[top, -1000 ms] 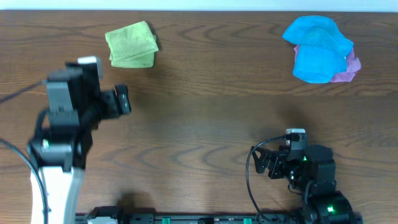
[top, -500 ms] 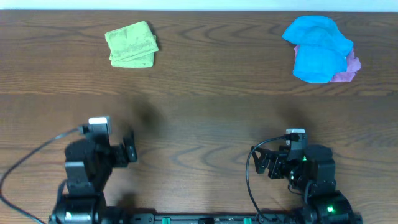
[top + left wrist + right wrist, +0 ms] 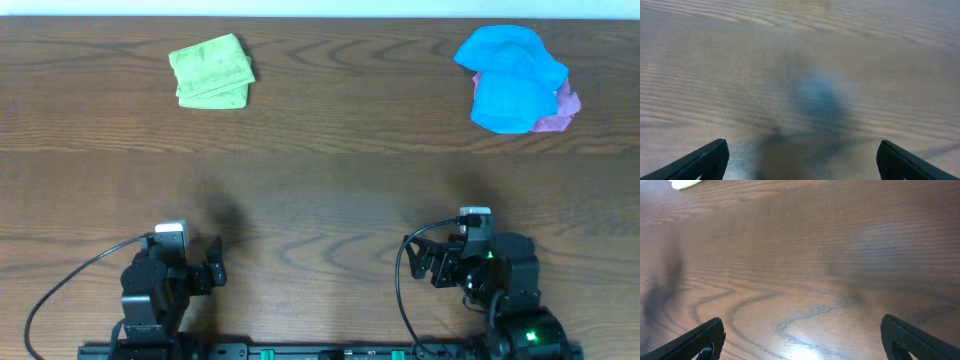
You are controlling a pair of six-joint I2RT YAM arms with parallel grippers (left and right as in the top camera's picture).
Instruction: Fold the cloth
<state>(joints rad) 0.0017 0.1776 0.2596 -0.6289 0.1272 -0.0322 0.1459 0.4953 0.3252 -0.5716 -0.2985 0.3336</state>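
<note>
The lime-green cloth (image 3: 210,72) lies folded into a small, slightly skewed stack at the back left of the wooden table; no label shows on it. A pale green sliver of the cloth (image 3: 685,183) peeks in at the top left of the right wrist view. My left gripper (image 3: 212,272) sits low at the front left, far from the cloth, open with only blurred bare wood between its fingers (image 3: 710,157). My right gripper (image 3: 422,262) rests at the front right, also open over bare wood (image 3: 802,322).
A bright blue cloth (image 3: 510,75) is heaped at the back right on top of a pink one (image 3: 562,108). Black cables loop beside each arm base along the front edge (image 3: 300,350).
The left arm has pulled back from beside the green cloth to the table's front edge, folding down low, gripper still open. The right arm and the cloths have not moved.
</note>
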